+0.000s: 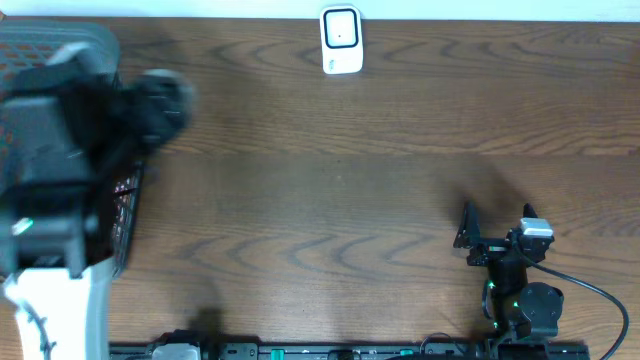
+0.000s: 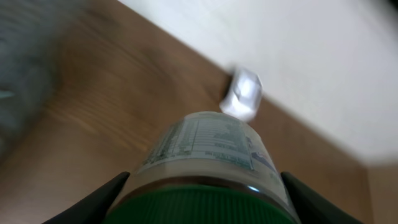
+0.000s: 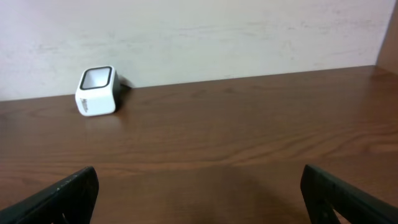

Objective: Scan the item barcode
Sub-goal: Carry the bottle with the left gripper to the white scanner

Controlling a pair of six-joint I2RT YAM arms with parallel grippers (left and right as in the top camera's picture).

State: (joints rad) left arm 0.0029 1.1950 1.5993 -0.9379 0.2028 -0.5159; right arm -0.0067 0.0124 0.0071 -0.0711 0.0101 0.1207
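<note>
Green-capped bottle [image 2: 205,167] sits between the fingers of my left end effector [image 2: 204,202], which grasps it at the cap end with the base pointing forward. The scanner [image 2: 244,93] stands ahead of that end effector, beyond the bottle's base and slightly right, at the far edge of the desk [image 2: 112,93]. My right end effector [image 3: 202,193] is released, jaws wide and empty, with the scanner ahead and to its left.

Step in hand, as I judge it: present the barcode.

1. Advance the bottle toward the scanner.
2. Roll the wrist slowly until the code faces it.
3. Hold steady.

The label [image 2: 199,140] is blurred, so I cannot tell where the barcode lies. Keep the grip firm, since a smooth bottle may rotate.
</note>
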